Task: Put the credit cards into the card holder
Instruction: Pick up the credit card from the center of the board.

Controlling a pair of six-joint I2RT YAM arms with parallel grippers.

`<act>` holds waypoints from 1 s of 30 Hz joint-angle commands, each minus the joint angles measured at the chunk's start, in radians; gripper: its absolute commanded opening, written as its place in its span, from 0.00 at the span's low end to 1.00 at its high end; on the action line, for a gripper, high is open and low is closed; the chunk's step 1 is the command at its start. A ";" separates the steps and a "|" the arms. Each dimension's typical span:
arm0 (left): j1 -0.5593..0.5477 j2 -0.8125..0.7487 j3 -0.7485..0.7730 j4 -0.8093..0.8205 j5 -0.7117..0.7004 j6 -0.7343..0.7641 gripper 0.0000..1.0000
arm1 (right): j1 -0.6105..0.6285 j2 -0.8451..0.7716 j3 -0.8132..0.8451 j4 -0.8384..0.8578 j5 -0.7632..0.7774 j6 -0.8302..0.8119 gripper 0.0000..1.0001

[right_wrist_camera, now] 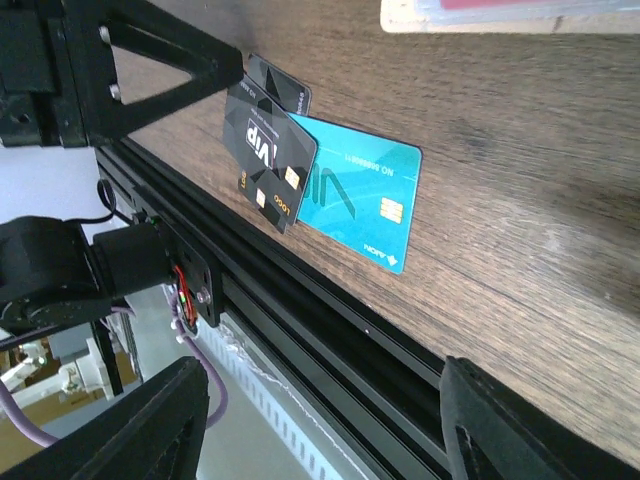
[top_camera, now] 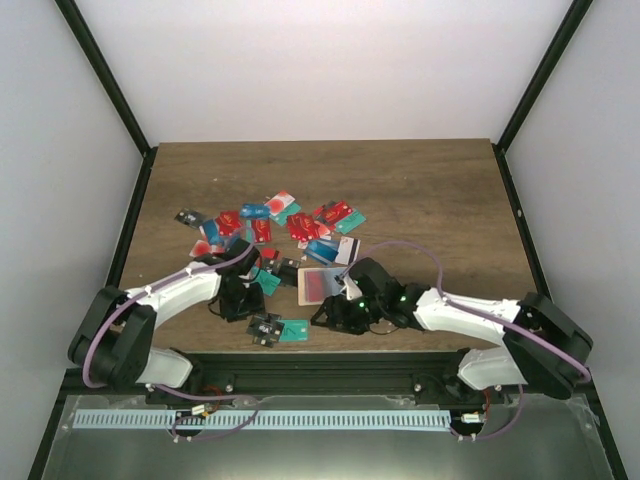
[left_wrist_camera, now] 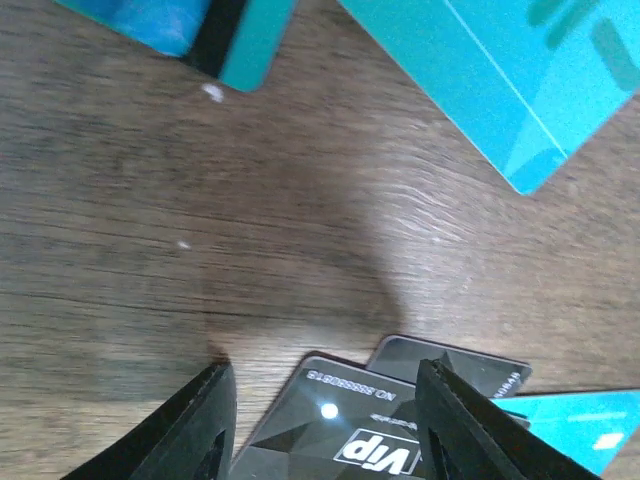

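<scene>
Wooden table (top_camera: 440,200) (white walls (top_camera: 330,60) around)

place: robot lab test cell | evidence: white panel walls (top_camera: 330,70), black frame struts (top_camera: 105,77), wooden table (top_camera: 430,190)

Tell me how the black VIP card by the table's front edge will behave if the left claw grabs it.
The black VIP card looks thin and flat, so probably light, fairly stiff and hard to get under. On the smooth table it may slide rather than lift. It overlaps the teal card, so a push would likely shift that too.
</scene>
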 commanded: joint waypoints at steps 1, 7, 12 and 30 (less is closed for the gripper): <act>-0.026 0.008 -0.048 0.038 0.064 0.024 0.51 | 0.009 -0.069 -0.034 -0.015 0.083 0.102 0.66; -0.078 -0.060 -0.089 0.037 0.116 0.029 0.49 | 0.037 -0.148 -0.132 0.010 0.162 0.246 0.66; -0.114 -0.086 -0.099 0.040 0.131 0.034 0.47 | 0.118 -0.150 -0.153 0.039 0.237 0.353 0.66; -0.272 0.086 0.067 -0.011 0.022 0.126 0.42 | 0.317 0.063 -0.055 0.119 0.388 0.531 0.68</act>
